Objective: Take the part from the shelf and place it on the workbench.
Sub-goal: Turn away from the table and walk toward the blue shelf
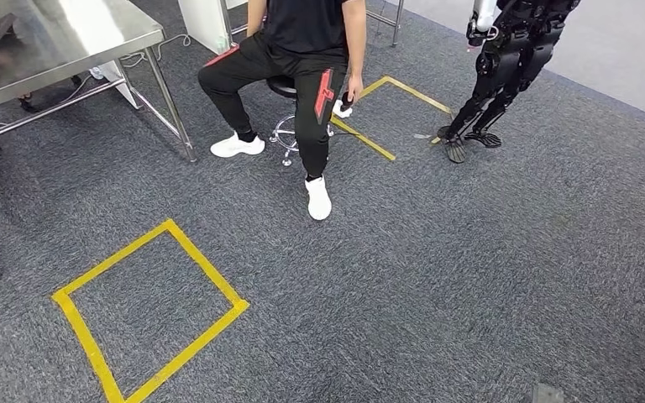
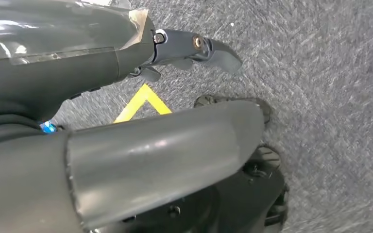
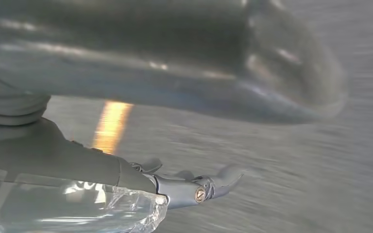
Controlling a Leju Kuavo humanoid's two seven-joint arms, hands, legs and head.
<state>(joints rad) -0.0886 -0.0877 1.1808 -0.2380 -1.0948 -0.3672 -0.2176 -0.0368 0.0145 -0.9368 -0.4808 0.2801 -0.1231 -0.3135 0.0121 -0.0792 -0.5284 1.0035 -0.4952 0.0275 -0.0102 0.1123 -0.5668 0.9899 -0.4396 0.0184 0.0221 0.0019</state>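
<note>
On grey carpet, the head view shows a seated person (image 1: 298, 50) beside a steel workbench (image 1: 59, 38) and a yellow taped square (image 1: 147, 311). At the left wrist, the left hand (image 2: 194, 48) hangs with fingers extended, holding nothing. At the right wrist, the blurred right hand (image 3: 194, 187) seems likewise empty; the part's whereabouts I cannot tell.
</note>
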